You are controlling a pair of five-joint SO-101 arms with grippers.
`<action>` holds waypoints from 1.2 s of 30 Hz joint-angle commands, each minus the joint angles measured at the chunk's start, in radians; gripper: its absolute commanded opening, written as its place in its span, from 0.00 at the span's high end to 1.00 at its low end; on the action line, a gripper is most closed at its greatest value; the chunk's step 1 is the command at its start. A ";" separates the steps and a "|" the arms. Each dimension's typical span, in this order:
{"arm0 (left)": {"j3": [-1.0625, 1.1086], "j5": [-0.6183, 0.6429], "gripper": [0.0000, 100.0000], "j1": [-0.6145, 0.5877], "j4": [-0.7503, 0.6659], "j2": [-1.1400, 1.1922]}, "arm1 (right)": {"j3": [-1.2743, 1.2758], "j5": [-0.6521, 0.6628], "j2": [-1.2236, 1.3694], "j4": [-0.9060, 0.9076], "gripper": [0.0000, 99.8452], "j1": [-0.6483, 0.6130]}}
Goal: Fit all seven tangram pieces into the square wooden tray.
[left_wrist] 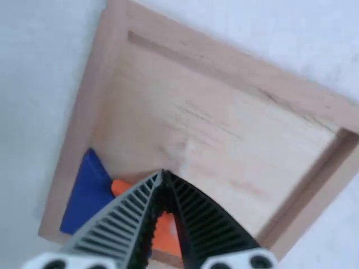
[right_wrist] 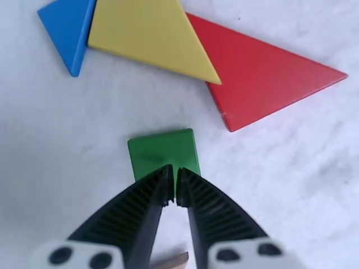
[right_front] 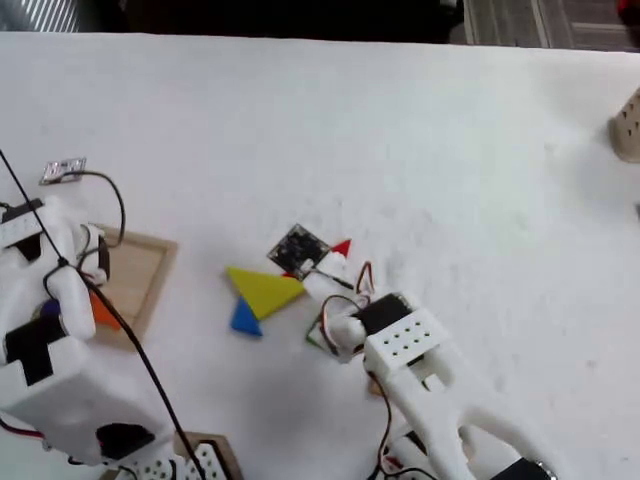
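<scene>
Left gripper: ribbed black fingers pressed together, tips meeting, nothing visibly clamped. It hangs over one corner of the wooden tray, at the left of the table. Tray is pale bare wood with visible grain, a flat recessed floor and a raised square rim. Under the fingers an orange piece lies flat on the tray floor, partly hidden. It touches a dark blue piece that sits against the rim. Can't tell the full shape of either.

Right gripper: same ribbed fingers, drawn together to a thin slit, holding nothing. Tips are over the near edge of the green square; can't tell if they touch it. The square lies flat on the table, matte, with slightly rounded corners. Far-left of it is the yellow triangle, with the blue triangle edge to edge on its left. The red triangle touches the yellow one on the other side. All are flat, matte and sharp-pointed. Table top is white, faintly mottled.
</scene>
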 commanded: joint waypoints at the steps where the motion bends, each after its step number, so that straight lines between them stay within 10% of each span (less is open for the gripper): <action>1: 0.097 -0.035 0.98 -0.019 -0.008 -0.113 | -0.008 0.015 -0.030 -0.021 0.98 -0.008; 29: 0.032 0.044 0.97 -0.165 -0.075 -0.423 | -0.006 0.015 -0.030 -0.021 0.98 -0.004; 36: -0.101 -0.167 0.87 -0.166 -0.057 -0.318 | -0.006 0.015 -0.030 -0.021 0.98 -0.004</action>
